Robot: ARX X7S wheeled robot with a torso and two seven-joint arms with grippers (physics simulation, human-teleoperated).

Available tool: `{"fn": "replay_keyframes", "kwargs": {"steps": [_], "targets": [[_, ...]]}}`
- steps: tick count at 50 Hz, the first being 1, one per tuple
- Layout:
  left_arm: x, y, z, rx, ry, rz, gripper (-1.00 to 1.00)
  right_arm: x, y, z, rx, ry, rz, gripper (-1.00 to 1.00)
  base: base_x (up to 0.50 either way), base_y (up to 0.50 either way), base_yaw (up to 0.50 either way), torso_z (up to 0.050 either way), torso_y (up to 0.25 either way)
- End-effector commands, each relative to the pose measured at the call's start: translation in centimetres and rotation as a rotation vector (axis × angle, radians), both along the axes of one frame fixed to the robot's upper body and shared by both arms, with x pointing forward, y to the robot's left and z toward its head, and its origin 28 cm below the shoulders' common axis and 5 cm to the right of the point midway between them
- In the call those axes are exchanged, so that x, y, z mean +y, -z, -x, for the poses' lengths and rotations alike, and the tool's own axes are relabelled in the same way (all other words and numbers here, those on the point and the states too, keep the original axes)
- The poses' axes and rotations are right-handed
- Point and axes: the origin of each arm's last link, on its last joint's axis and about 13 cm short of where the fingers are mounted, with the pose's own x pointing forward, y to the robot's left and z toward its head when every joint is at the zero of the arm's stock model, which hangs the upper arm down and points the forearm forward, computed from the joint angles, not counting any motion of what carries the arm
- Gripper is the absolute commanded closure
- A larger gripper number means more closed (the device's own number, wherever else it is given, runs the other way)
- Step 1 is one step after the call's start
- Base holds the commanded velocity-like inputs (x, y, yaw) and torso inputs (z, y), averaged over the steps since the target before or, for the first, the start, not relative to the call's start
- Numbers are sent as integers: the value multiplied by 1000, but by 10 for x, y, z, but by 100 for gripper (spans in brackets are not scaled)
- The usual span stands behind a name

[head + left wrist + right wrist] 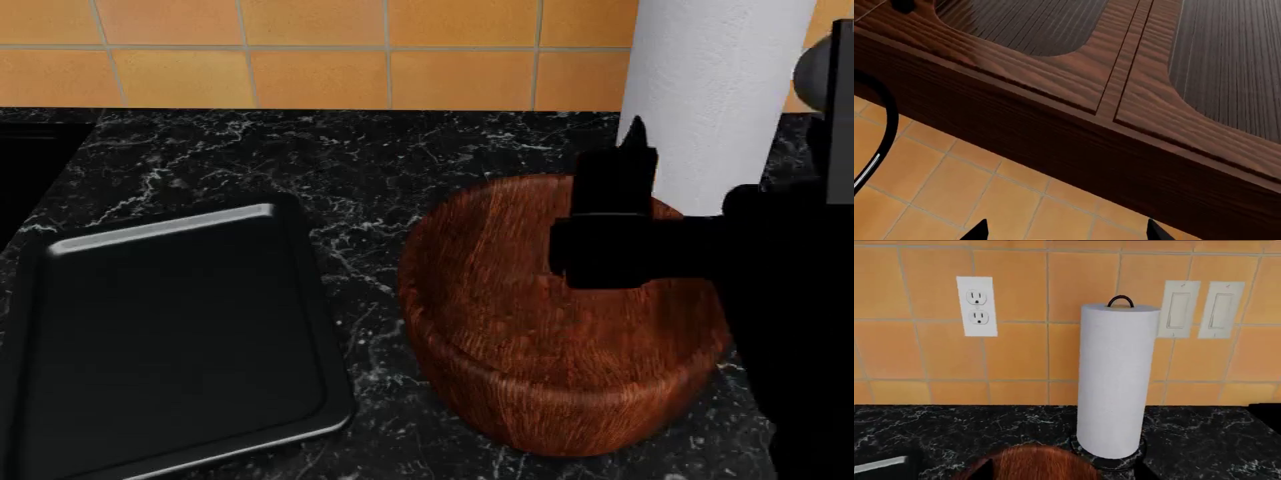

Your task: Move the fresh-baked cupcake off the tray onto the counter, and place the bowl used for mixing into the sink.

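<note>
The bowl (567, 320) sits on the counter (360, 165), right of centre in the head view, its near side toward the robot and its far rim just in front of the paper towel roll (714, 95). The right claw (627, 165) comes in from the right and hangs over the bowl's far-right rim. Its dark body covers part of the inner wall, and one fingertip (635, 135) stands up past the rim against the white roll. How far it is open cannot be told from the head view, nor whether a finger touches the wood. In the right wrist view two finger points (984, 471) show apart at the frame edge with the bowl's rim (1037, 462) between them, so the claw looks open across the rim, with no grip that can be seen.

The tray (167, 340) lies left of the bowl, near it but apart, with bare counter between. No cupcake shows on it.

The left claw (1064, 232) shows only two dark tips, set well apart with nothing between them. It faces wooden cabinet doors (1087, 80) and orange tiles (954, 185). Behind the roll the wall carries an outlet (977, 306) and two switches (1199, 309).
</note>
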Motion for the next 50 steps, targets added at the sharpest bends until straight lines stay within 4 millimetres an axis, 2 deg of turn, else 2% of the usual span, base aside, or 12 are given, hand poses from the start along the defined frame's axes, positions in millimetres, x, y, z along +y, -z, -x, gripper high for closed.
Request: {"fn": "replay_keyframes", "kwargs": {"steps": [1,6,16,28,38,50], "targets": [[-2,1,0,2,-11,-36,-100,-29,-31,-14,178,130,-2,-100,0,0,0,0,0],[-2,1,0,1,-17,-41,-100,-35,-36,-21,216,140,-58,-100,0,0,0,0,0],[-3,1,0,0,-13,-53,-100,-40,-33,-43,323,113,-162,-100,0,0,0,0,0],[-3,1,0,0,-14,-60,-100,-42,-38,-61,368,75,-271,-100,0,0,0,0,0],[-3,1,0,1,-16,-63,-100,-43,-19,-78,458,97,-269,-100,0,0,0,0,0],[-4,1,0,2,-17,-68,-100,-41,-8,-94,494,101,-291,-100,0,0,0,0,0]]}}
